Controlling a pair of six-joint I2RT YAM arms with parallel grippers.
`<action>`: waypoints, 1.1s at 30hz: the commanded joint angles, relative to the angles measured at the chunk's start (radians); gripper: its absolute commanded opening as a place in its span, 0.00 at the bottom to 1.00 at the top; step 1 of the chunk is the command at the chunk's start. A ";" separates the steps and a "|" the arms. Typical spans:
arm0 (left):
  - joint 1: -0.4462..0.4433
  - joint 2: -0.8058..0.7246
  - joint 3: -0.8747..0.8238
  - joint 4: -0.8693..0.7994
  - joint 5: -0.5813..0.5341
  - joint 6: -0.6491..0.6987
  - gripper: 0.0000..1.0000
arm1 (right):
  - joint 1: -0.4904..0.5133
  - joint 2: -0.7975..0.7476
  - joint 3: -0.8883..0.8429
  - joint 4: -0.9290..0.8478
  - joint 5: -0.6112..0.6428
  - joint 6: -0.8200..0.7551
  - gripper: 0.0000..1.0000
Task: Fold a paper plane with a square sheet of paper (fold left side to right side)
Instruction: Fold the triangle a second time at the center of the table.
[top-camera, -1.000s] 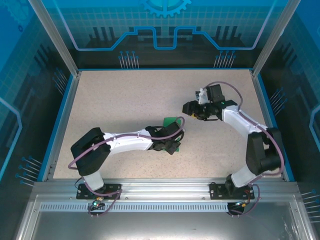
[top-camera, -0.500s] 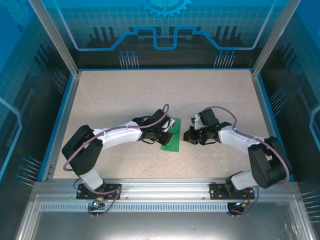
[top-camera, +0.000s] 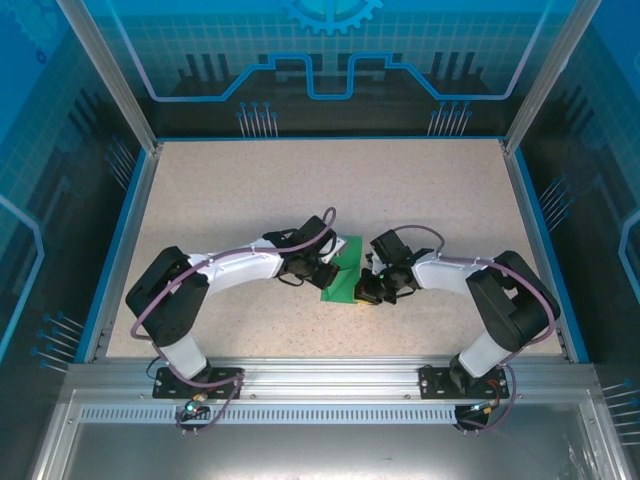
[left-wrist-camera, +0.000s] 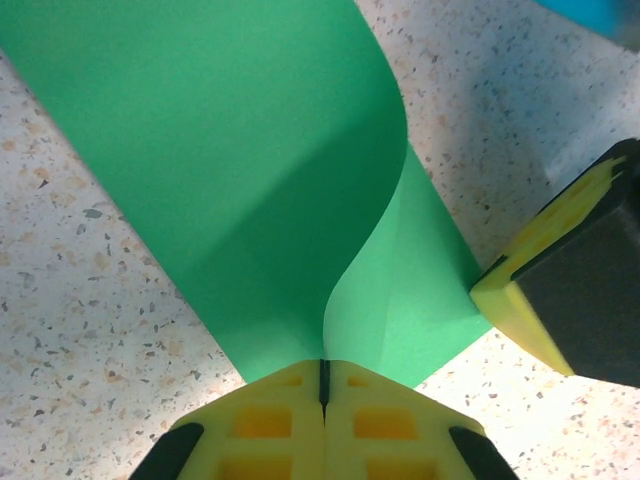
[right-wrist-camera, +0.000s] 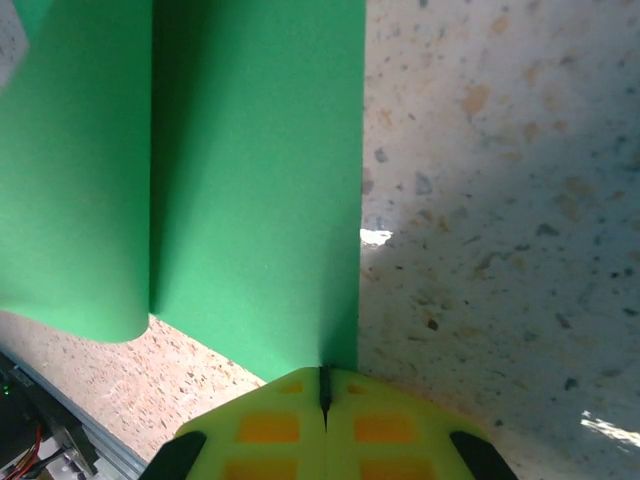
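Note:
The square sheet of paper (top-camera: 343, 275) is bright green and lies mid-table, partly folded over. In the left wrist view one flap of the paper (left-wrist-camera: 250, 150) curls up from the lower layer, and its edge runs into the seam of my left gripper (left-wrist-camera: 322, 372), which is shut on it. My left gripper (top-camera: 327, 270) sits at the sheet's left side. My right gripper (top-camera: 366, 292) is shut, its tips resting at the sheet's front right corner. There the paper's lower layer lies flat ahead of my right gripper (right-wrist-camera: 322, 380).
The speckled tabletop (top-camera: 250, 190) has a blue rim (top-camera: 118, 250) on the left, back and right. An aluminium rail (top-camera: 320, 385) runs along the front by the arm bases. The right gripper's yellow fingertip (left-wrist-camera: 530, 270) touches the sheet's corner in the left wrist view.
The right arm swung down from the back right to the sheet's front corner and closed. The left gripper stayed shut on the paper and shifted slightly to the left.

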 joint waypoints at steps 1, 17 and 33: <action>0.014 0.026 0.004 -0.023 0.008 0.034 0.00 | 0.018 0.017 0.028 -0.063 0.034 -0.003 0.00; 0.043 0.105 0.057 -0.011 -0.002 0.059 0.00 | 0.037 0.041 0.042 -0.133 0.067 -0.026 0.00; 0.051 0.147 0.088 -0.018 -0.018 0.070 0.01 | 0.045 0.051 0.049 -0.151 0.072 -0.033 0.00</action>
